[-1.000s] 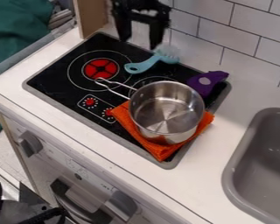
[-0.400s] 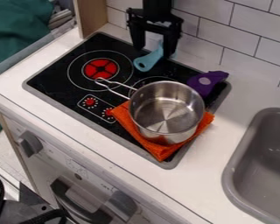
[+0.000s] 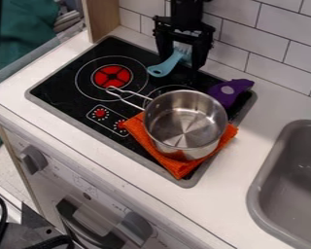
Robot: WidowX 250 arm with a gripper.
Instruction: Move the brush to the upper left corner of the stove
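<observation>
Hand (image 3: 181, 63) spread open, fingers seemingly either side of the blue brush (image 3: 164, 68)

The brush (image 3: 162, 69) is light blue, with a rounded, holed handle end and a pale bristle head. It lies slanted at the stove's far edge, its head between the two spread sides of the pincer (image 3: 181, 65), its handle pointing out below and to the view's left of them. The stove (image 3: 54, 90), flat and black with a grey rim, extends beneath and in front of the pincer.
</observation>
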